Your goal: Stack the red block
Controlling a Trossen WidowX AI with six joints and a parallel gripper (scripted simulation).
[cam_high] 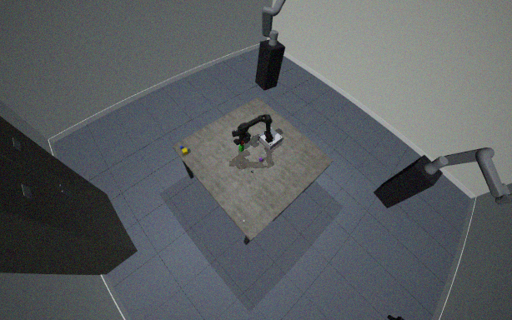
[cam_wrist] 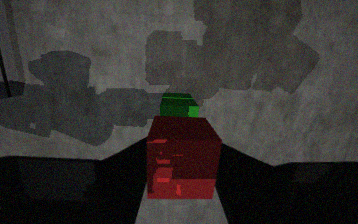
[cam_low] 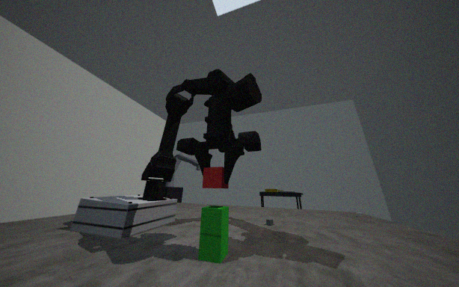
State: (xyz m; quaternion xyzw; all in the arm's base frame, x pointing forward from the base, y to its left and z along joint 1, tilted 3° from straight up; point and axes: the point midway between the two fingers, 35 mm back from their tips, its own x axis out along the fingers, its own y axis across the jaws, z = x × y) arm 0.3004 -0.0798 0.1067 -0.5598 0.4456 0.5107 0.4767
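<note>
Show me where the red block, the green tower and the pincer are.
red block (cam_low: 214, 177), exterior view, front face
green tower (cam_low: 214, 233), exterior view, front face at mid-height
pincer (cam_low: 217, 176), exterior view, midway between fingertips, shut on the block

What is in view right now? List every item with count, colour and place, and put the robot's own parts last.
Red block: one, red, held in the air above the green tower, not touching it.
Green tower: one, green, two blocks high, upright on the table in front of the arm.
Table: one, mottled grey-brown, in the middle of the tiled floor.
Yellow block: one, yellow, at the table's far left corner in the top view, something small and blue beside it.
Purple object: one, small, on the table near the arm's base.
Small grey cube: one, on the table behind the tower.
Dark side table: one, in the background.
Arm base: one, white.
Arm: one, black.
Claw: one, black, shut on the red block.
</note>
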